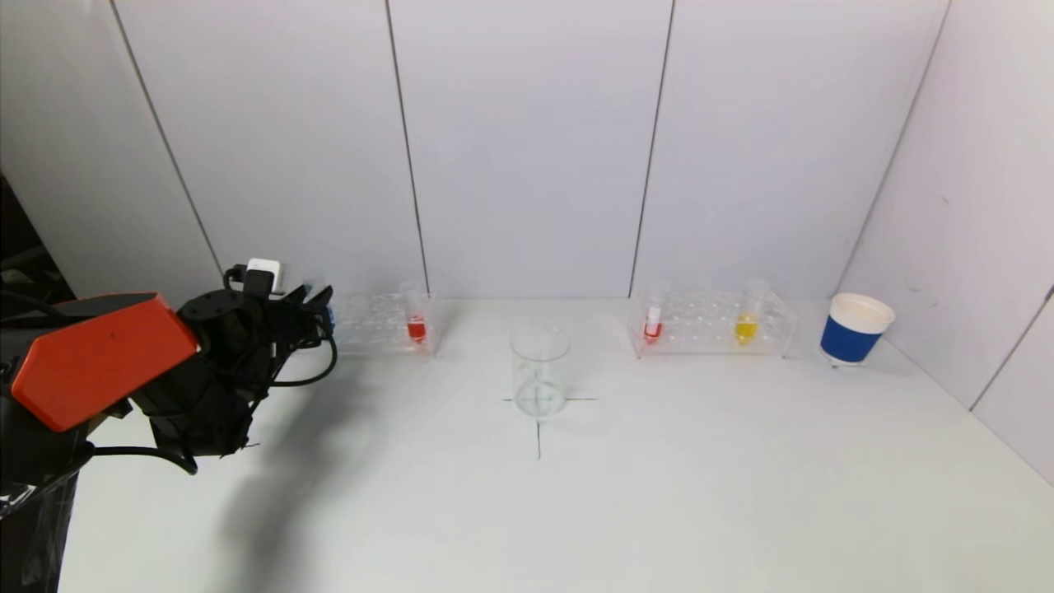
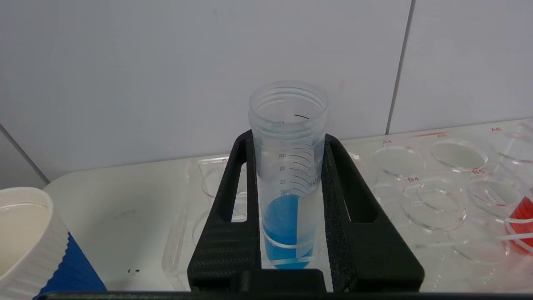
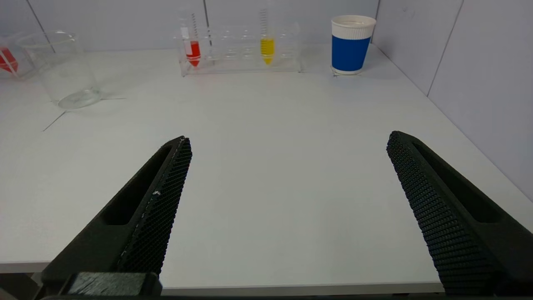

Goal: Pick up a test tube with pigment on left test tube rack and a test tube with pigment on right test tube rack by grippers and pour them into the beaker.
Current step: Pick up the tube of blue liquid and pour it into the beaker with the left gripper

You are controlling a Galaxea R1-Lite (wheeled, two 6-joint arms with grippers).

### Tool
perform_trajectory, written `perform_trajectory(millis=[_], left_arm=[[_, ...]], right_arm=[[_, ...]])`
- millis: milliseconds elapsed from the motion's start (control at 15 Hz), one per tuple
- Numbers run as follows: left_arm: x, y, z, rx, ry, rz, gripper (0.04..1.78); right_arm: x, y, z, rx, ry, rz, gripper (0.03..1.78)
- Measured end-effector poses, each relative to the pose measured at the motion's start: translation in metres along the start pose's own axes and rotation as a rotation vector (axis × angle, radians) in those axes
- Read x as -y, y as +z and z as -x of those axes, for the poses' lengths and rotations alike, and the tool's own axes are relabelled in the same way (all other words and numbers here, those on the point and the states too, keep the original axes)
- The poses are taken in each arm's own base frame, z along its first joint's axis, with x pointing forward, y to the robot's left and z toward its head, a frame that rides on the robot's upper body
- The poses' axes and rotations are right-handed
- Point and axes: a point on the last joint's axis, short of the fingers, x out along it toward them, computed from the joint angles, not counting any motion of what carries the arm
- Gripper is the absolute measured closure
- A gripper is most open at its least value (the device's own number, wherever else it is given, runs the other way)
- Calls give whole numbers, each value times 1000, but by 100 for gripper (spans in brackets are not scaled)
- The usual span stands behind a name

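Observation:
My left gripper (image 2: 288,139) is shut on a clear test tube with blue pigment (image 2: 287,175), which stands upright in the left test tube rack (image 2: 416,196). The head view shows this gripper (image 1: 317,309) at the left end of that rack (image 1: 379,325). A tube with red pigment (image 1: 417,328) stands at the rack's other end. The empty glass beaker (image 1: 539,371) sits mid-table on a cross mark. The right rack (image 1: 708,325) holds a red tube (image 1: 653,325) and a yellow tube (image 1: 747,327). My right gripper (image 3: 287,141) hangs open and empty over the table's front edge, far from the right rack (image 3: 241,54).
A blue-and-white paper cup (image 1: 855,329) stands right of the right rack, near the side wall. Another such cup (image 2: 25,241) sits close beside the left rack in the left wrist view. White wall panels run directly behind both racks.

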Motion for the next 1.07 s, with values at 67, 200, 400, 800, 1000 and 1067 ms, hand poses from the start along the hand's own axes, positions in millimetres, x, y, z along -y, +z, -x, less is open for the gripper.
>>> perform_trajectory(millis=[67, 200, 400, 800, 1000, 1067], left_arm=[[0, 5, 0, 7, 1, -1, 137], [-1, 15, 0, 7, 1, -1, 137], [-2, 37, 0, 22, 5, -3, 137], [-2, 111, 4, 60, -7, -7, 137], [16, 156, 12, 63, -61, -2, 137], [26, 170, 15, 54, -90, 3, 137]], right_arm=[[0, 0, 0, 0, 0, 0, 10], [0, 0, 0, 0, 0, 0, 10], [0, 0, 0, 0, 0, 0, 10], [0, 0, 0, 0, 0, 0, 10], [0, 0, 0, 0, 0, 0, 10], [0, 0, 0, 0, 0, 0, 10]])
